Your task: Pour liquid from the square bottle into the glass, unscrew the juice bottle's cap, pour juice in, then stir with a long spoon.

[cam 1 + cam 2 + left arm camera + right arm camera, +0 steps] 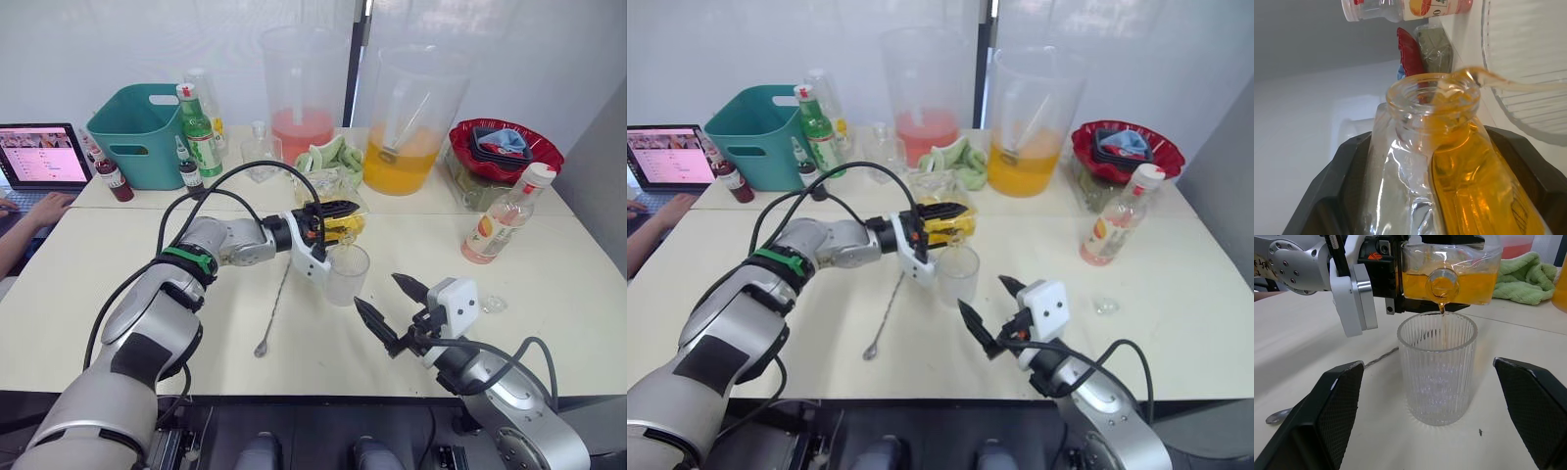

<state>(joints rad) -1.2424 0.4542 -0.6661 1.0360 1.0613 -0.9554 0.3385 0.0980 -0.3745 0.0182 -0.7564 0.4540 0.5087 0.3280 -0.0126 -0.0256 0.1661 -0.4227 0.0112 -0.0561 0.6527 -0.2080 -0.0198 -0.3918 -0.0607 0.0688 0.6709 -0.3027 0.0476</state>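
the left gripper (328, 227) clamps the square bottle (1449, 276) tipped on its side, neck over the glass (1437, 373) at table centre so a thin yellow-orange stream drops inside; the right gripper (390, 306) waits near, fingers wide, empty.

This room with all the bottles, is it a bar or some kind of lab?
Probably a lab or office set up for drink-mixing trials: plain white tables, big pitchers of coloured liquid, and a laptop with a person's hand on it.
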